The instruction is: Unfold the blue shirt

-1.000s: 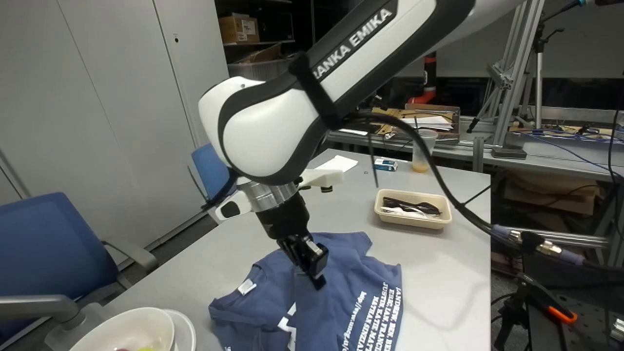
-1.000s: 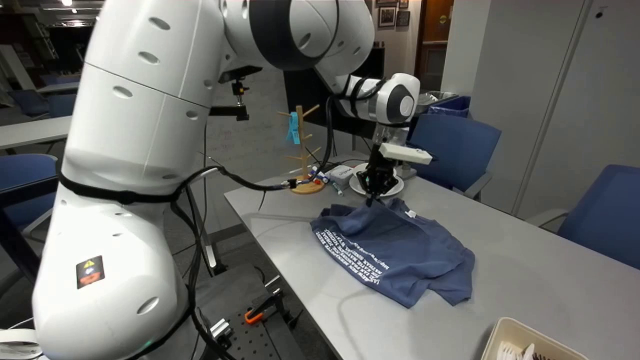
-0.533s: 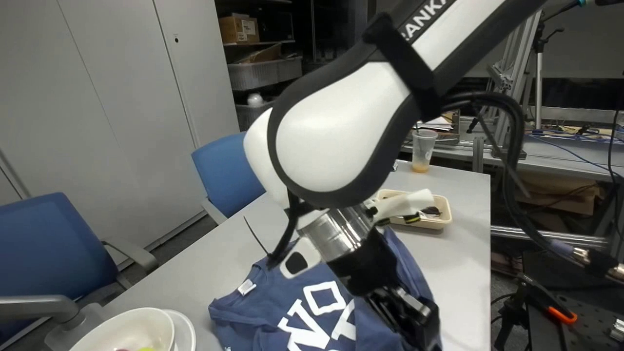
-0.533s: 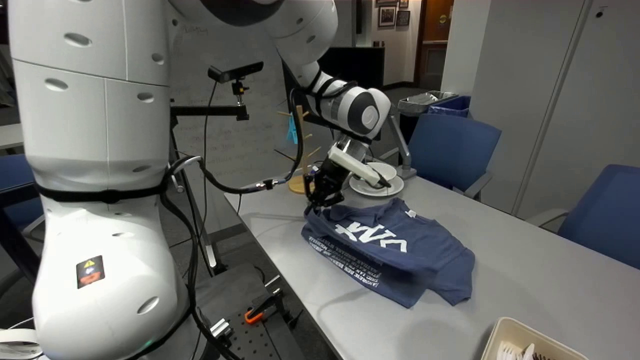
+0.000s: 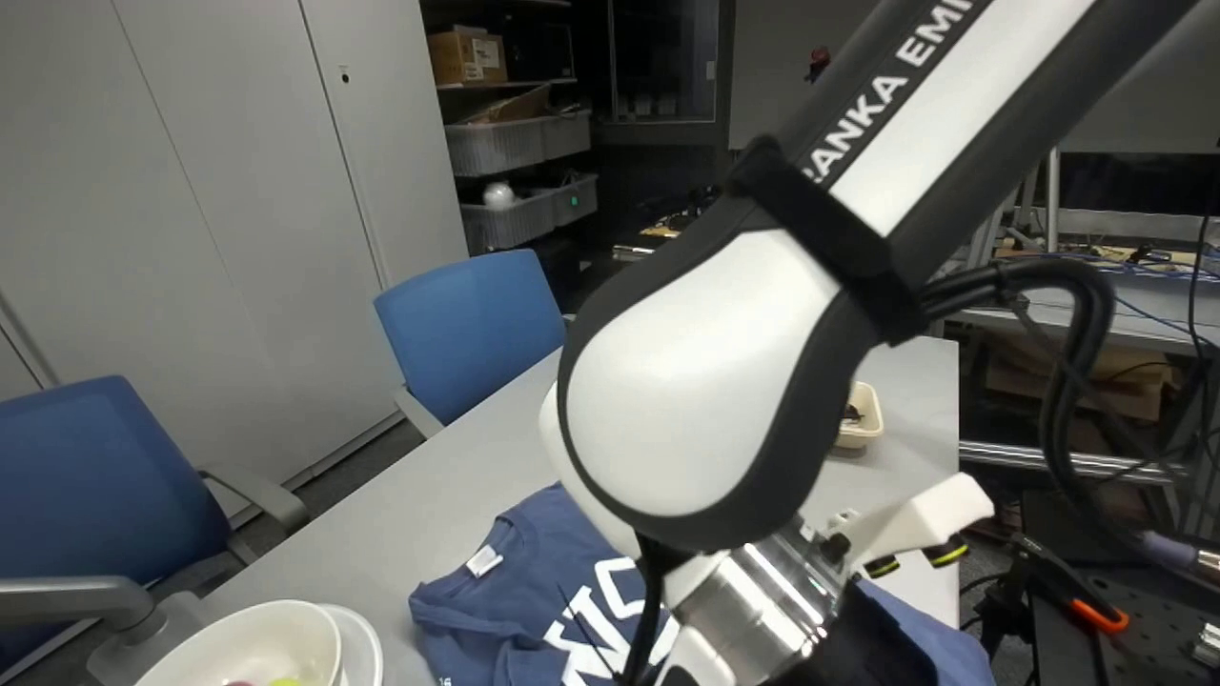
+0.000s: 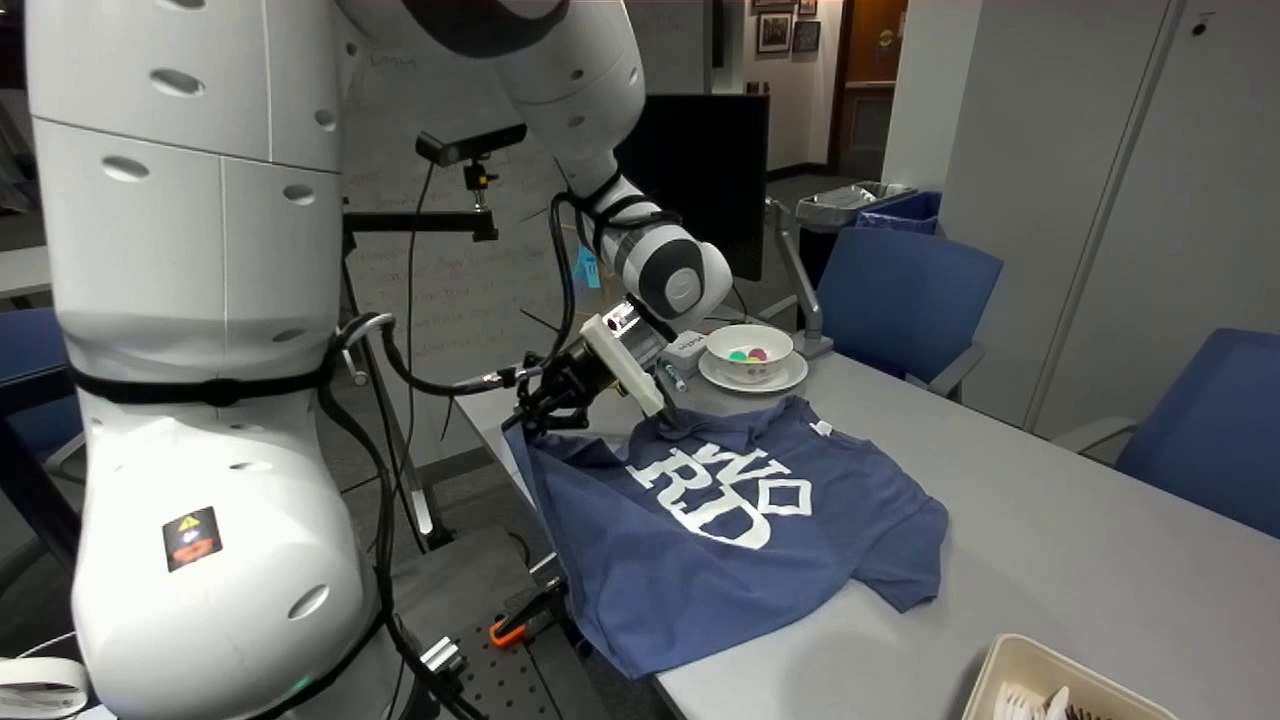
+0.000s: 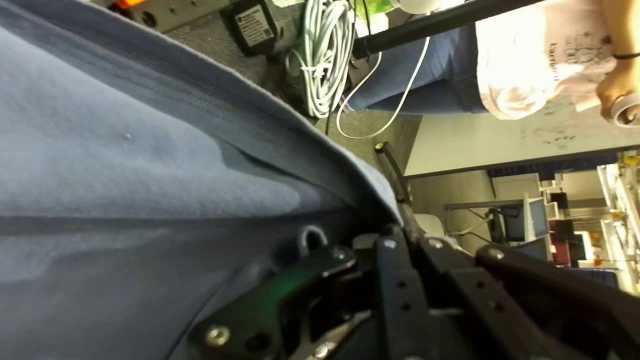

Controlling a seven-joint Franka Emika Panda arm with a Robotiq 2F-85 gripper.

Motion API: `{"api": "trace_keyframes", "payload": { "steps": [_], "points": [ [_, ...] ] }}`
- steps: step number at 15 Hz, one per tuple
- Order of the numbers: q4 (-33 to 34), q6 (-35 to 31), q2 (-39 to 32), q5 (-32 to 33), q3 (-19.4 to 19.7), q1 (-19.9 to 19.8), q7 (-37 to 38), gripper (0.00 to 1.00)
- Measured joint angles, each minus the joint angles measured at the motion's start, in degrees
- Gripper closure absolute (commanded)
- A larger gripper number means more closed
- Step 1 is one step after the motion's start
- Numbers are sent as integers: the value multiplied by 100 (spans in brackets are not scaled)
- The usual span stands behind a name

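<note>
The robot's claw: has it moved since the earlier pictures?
Yes. In an exterior view, the gripper has moved toward the picture's left, away from the white plate, gripping the blue shirt.

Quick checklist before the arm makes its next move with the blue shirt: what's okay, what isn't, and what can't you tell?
1. Gripper shut on the shirt: ok.
2. Shirt wholly on the table: not ok, it reaches past the edge.
3. White lettering facing up: ok.
4. Bowl apart from the shirt: ok.
5. Held corner laid flat: not ok, it looks raised.
6. Both sleeves spread: cannot tell, only one shows clearly.
</note>
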State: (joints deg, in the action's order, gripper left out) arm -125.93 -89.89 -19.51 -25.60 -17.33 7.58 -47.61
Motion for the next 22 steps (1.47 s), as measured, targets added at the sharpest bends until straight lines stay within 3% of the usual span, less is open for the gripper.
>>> {"api": "trace_keyframes", "payload": {
  "steps": [1,2,4,13,22],
  "points": [
    [-22,12,-58,-106,-12,36,2,93],
    [-35,13,-119,-169,-18,75,2,71],
    [-35,13,-235,-189,-21,156,10,68],
    [72,12,-295,113,13,250,394,1],
    [310,5,323,1133,135,244,828,0]
  ]
}}
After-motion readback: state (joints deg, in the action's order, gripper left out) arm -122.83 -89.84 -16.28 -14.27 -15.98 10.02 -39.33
